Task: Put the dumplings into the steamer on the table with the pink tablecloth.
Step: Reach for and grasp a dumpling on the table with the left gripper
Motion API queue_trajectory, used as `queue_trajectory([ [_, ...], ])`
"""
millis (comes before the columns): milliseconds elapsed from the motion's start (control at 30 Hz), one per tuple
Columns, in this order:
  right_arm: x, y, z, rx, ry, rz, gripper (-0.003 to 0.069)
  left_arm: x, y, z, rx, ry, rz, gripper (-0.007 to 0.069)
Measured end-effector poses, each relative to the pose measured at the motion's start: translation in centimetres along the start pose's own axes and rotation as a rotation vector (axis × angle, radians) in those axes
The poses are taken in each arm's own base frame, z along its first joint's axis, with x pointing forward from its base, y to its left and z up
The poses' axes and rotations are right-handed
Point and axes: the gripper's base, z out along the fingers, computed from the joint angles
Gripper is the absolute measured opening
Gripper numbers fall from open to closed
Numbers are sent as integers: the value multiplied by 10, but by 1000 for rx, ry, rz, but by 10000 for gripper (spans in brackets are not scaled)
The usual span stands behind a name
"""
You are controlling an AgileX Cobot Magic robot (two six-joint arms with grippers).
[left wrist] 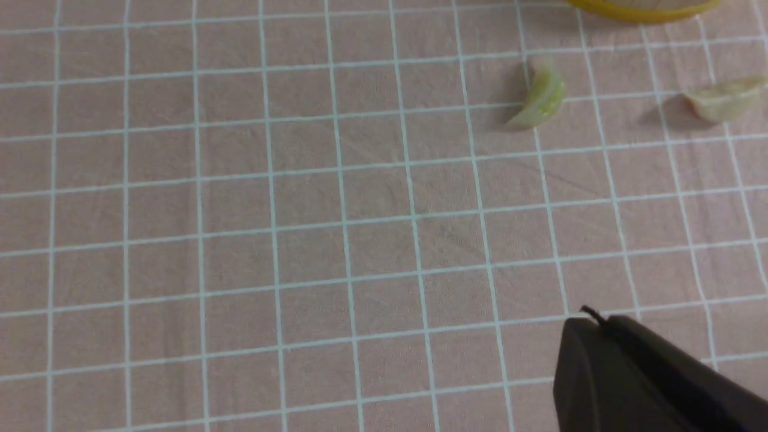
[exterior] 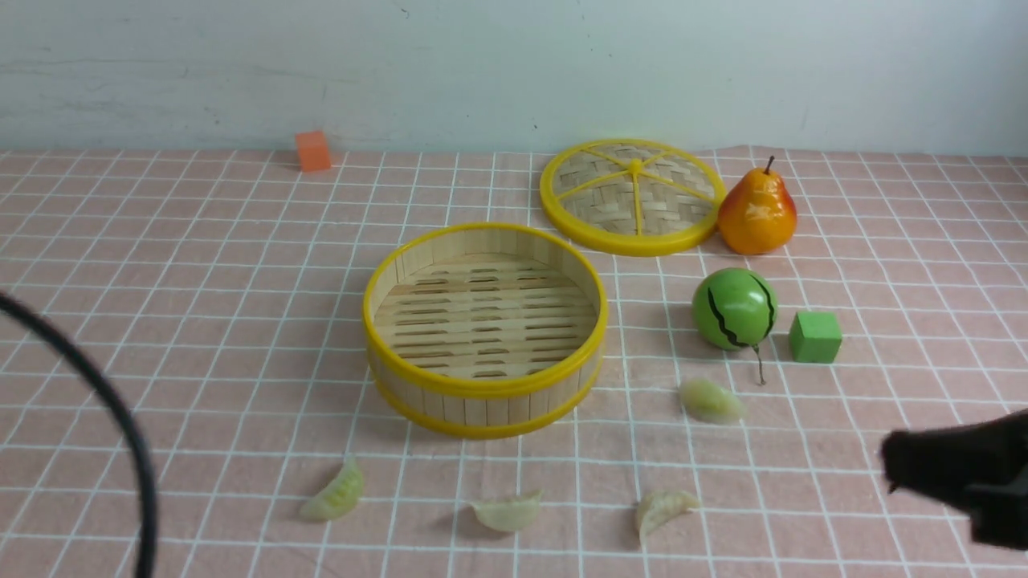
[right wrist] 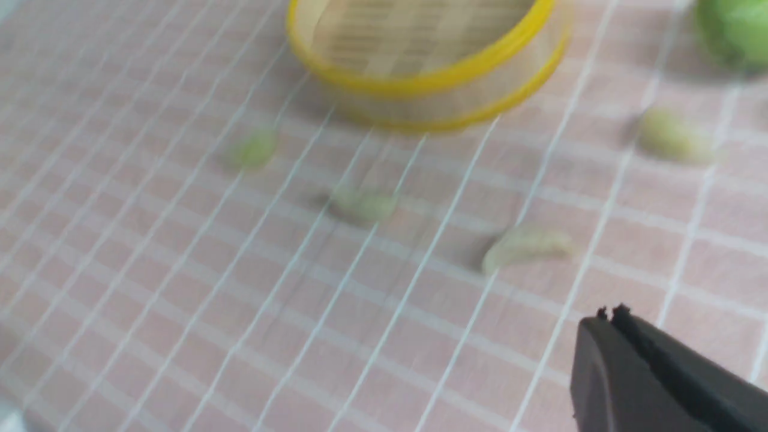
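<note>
The bamboo steamer (exterior: 482, 405) stands empty in the middle of the pink grid tablecloth (exterior: 201, 321). Several pale dumplings lie on the cloth: one front left (exterior: 334, 494), one front centre (exterior: 507, 511), one front right (exterior: 663, 507), one right of the steamer (exterior: 711, 401). My right gripper (exterior: 891, 461) is shut and empty at the right edge, right of those dumplings; in its wrist view (right wrist: 609, 315) the nearest dumpling (right wrist: 528, 246) lies just ahead. My left gripper (left wrist: 591, 318) is shut and empty above bare cloth, apart from two dumplings (left wrist: 542, 96) and the steamer's rim (left wrist: 642, 9).
The woven yellow-spoked lid (exterior: 632, 195) lies behind the steamer on the right, with a pear (exterior: 756, 210) beside it. A green ball (exterior: 734, 309) and a green cube (exterior: 815, 336) sit right of the steamer. An orange cube (exterior: 312, 151) is by the wall. A black cable (exterior: 120, 417) arcs at the left.
</note>
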Motion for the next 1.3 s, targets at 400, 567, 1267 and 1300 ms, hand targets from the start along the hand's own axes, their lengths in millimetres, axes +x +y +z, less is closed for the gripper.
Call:
queue_trajectory([
  [400,-13,23,43,-136,322,-175,-13,-41,-25,111,67,321,18,71],
  [567,-17,22,45,-117,276,-194,-10,-50,-32,149,115,336,109,330],
  [1267,-18,24,47,-140,271,-166,-2,-65,-74,276,-9,350,392,491],
  [1300,-18,24,47,-140,271,-166,-2,-65,-74,280,-9,337,381,485],
])
